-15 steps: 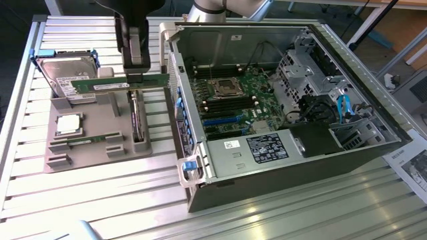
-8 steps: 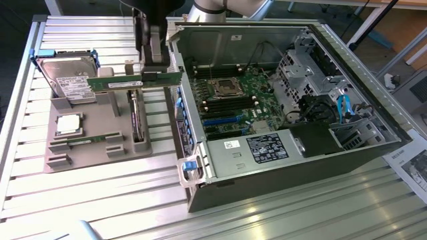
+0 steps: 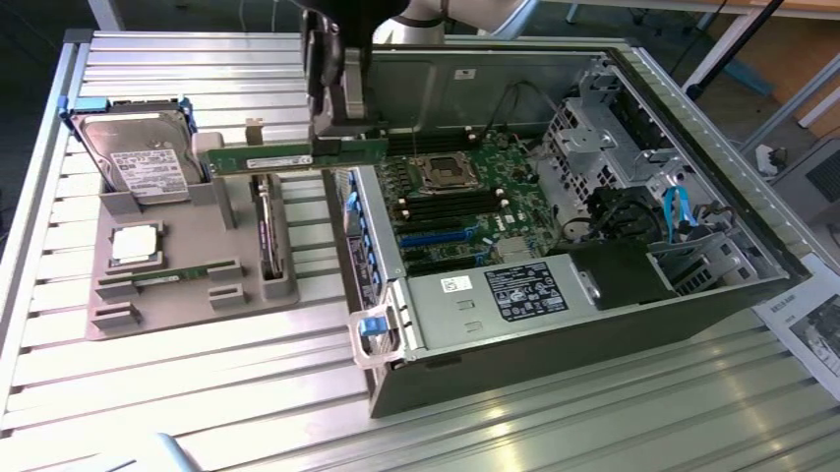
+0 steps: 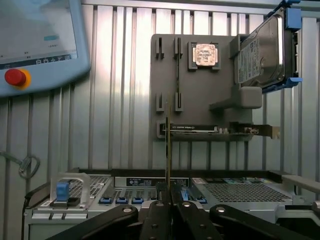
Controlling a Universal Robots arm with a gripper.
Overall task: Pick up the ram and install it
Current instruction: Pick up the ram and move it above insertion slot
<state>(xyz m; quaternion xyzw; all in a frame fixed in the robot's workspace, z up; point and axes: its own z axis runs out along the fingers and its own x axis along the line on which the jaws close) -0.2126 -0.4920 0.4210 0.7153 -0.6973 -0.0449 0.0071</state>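
**Ram held aloft beside open computer case**

The gripper (image 3: pixel 344 136) is clamped nearly shut on the ram (image 3: pixel 282 158), a green stick held level in the air. It hangs between the grey holder tray (image 3: pixel 197 317) and the open computer case (image 3: pixel 591 324), above the slatted tabletop (image 3: pixel 197 403). A hard drive (image 3: pixel 138 157) stands in the tray. In the wrist view the ram (image 4: pixel 168 150) appears edge-on, rising from the gripper (image 4: pixel 170 195).

**Exterior view:** high and set back, looking obliquely down on the slatted surface (image 3: pixel 197 393). The holder (image 3: pixel 197 300) is on the exterior view's left, the open case (image 3: pixel 591 359) on its right.

**Wrist view:** close, sighting past the jaws along the edge-on ram (image 4: pixel 168 150), over the case edge toward the holder.

**Shared:** holder, hard drive (image 3: pixel 138 157), case edge.
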